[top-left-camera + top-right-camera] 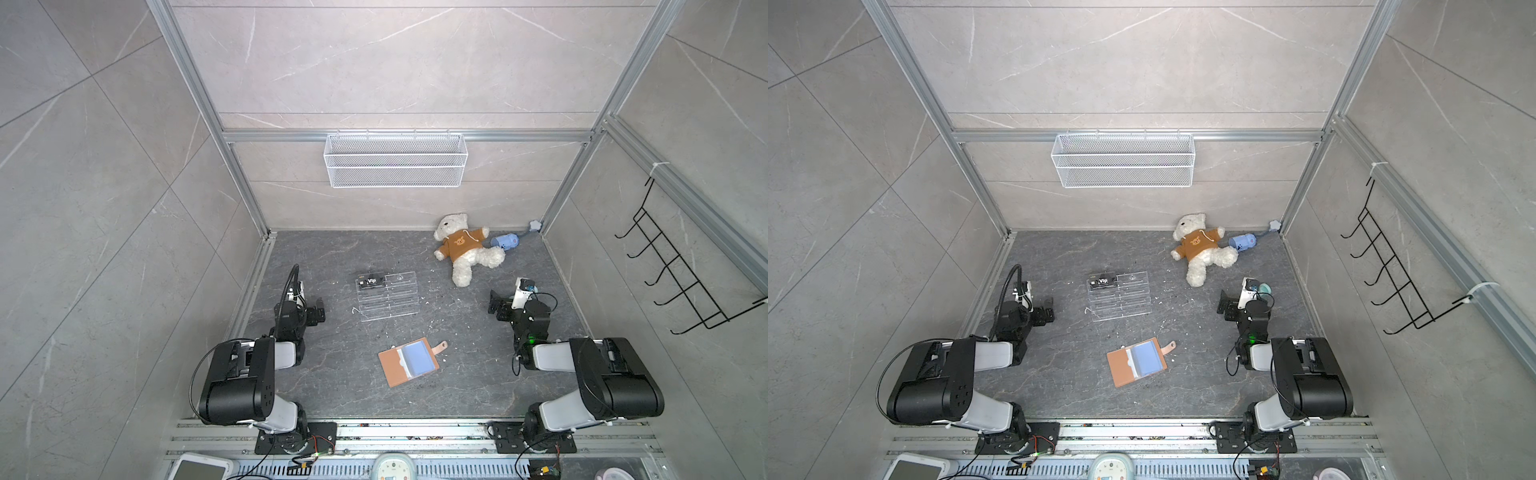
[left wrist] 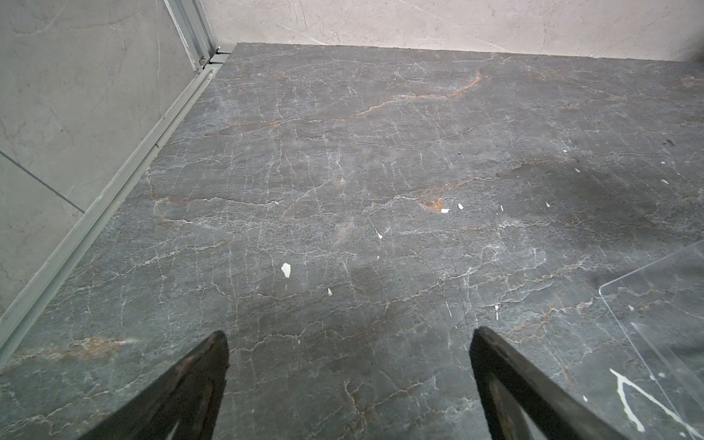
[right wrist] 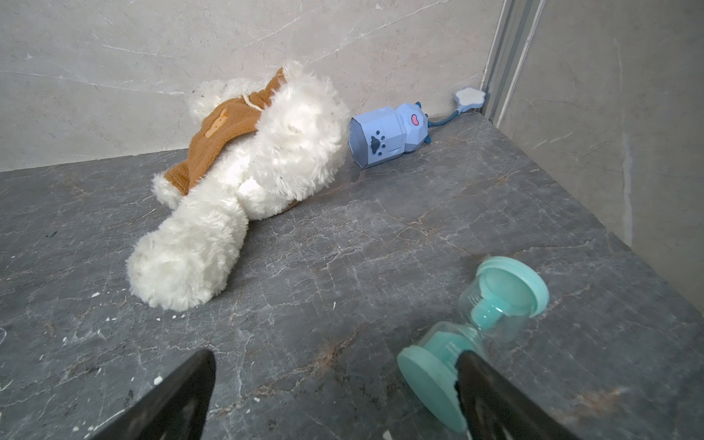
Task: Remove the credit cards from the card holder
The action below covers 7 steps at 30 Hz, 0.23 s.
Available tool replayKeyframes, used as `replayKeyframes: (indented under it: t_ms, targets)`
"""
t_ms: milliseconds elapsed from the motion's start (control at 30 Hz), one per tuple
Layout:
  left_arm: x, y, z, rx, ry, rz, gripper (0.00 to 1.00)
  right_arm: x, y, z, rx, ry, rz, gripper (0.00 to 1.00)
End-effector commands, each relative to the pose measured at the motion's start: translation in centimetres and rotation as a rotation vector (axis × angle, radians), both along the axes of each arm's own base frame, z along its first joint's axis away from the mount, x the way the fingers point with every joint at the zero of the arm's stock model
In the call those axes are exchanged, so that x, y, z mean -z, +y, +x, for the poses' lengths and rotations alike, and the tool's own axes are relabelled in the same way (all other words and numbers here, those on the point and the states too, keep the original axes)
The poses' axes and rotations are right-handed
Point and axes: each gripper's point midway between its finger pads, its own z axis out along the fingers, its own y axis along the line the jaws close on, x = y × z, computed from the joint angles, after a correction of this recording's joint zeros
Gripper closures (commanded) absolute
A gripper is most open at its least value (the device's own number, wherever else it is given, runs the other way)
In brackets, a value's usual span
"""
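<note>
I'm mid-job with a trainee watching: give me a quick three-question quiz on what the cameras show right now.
1. True or false: the card holder lies open.
2. Where is the black card? A) at the clear rack; B) on the teddy bear; C) in the wire basket.
3. Fill in: the left gripper and the right gripper both stand ____, holding nothing.

Key: 1 true; 2 A; 3 open.
</note>
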Motion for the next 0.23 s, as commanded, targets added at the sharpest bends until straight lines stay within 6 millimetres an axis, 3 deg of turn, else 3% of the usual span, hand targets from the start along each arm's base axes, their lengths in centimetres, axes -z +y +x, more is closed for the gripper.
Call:
replayKeyframes:
  t_ms: [0, 200]
  targets:
    - [-1.28, 0.40, 0.98, -0.021, -0.041, -0.012, 0.00, 0.11, 0.18, 0.39, -0.007, 0.013, -0.014, 0.00]
    - [-1.21, 0.42, 0.93, -0.023, -0.039, -0.011, 0.00, 0.06, 0.21, 0.33, -0.007, 0.009, -0.013, 0.00]
